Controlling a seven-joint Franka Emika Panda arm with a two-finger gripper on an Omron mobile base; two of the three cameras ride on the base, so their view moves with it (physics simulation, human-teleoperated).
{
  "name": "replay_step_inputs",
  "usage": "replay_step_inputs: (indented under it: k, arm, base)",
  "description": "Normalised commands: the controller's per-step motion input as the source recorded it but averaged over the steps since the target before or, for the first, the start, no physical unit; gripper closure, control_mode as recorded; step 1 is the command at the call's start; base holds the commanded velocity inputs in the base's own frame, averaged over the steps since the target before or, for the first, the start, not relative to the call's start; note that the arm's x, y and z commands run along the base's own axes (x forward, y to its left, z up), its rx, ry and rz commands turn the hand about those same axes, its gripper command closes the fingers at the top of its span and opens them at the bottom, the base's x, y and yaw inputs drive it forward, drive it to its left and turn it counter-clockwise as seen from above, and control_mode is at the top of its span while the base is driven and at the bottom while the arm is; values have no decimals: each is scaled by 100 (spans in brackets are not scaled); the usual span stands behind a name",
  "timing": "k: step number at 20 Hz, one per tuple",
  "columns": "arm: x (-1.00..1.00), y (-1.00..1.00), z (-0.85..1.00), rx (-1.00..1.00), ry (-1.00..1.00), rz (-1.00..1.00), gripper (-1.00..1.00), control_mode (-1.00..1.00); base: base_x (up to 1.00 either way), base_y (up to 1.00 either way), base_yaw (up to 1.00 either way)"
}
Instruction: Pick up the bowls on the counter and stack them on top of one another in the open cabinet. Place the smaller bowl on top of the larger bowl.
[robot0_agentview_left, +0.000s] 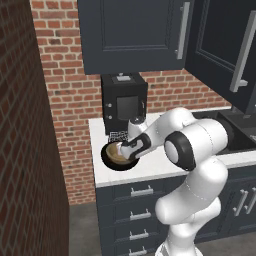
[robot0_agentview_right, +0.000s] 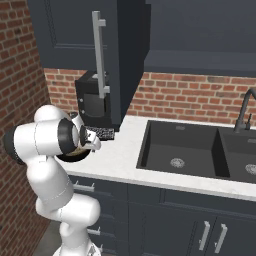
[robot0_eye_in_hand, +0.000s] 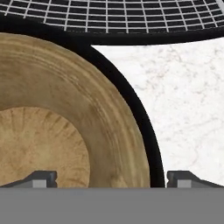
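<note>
Drawers (robot0_agentview_left: 141, 191): dark fronts with silver handles are running along the near side, below the counter's edge.
Arm (robot0_agentview_left: 197, 145): the white arm is rising from the floor near the drawers and bending left over the counter, its hand reaching down to the bowls.
Gripper (robot0_eye_in_hand: 112, 178): its fingers are standing spread wide apart and gripping nothing — one fingertip (robot0_eye_in_hand: 43, 178) is hovering over the wooden bowl's inside, the other over the bare counter just past the black rim. From the left base view the hand is sitting right over the bowls (robot0_agentview_left: 135, 146).
Wooden bowl (robot0_eye_in_hand: 52, 118): the smaller tan bowl is sitting inside the black one, on the counter, not in the cabinet.
Black bowl (robot0_agentview_left: 112, 161): the larger glossy bowl is resting on the counter near its left end, close to the front edge; its rim is showing as a dark ring around the wooden bowl.
Counter (robot0_agentview_left: 150, 170): white speckled stone, stretching right towards the sink.
Sink (robot0_agentview_right: 180, 147): a dark double basin is lying to the right, well apart from the bowls.
Coffee machine (robot0_agentview_left: 124, 102): a black box is standing just behind the bowls against the brick wall — its grid tray (robot0_eye_in_hand: 118, 17) is lying just beyond the black rim.
Cabinet (robot0_agentview_right: 200, 32): the open dark wall cabinet is hanging above the sink, its door (robot0_agentview_right: 132, 55) swung outward.
</note>
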Motion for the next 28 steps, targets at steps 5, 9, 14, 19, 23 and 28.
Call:
replay_step_inputs:
  k: [5,9,14,19,23,28]
  arm:
    - [0,0,0,0,-2,4,-100,-100]
    - [-1,0,0,0,0,3,-100,-100]
    - [-2,0,0,0,0,0,100,-100]
    - [-1,0,0,0,0,0,100,-100]
    - [0,0,0,0,0,0,100,-100]
    - [0,0,11,-1,0,0,100,-100]
  base:
    - [0,0,0]
    - [0,0,0]
    - [0,0,0]
    - [0,0,0]
    - [0,0,0]
    - [0,0,0]
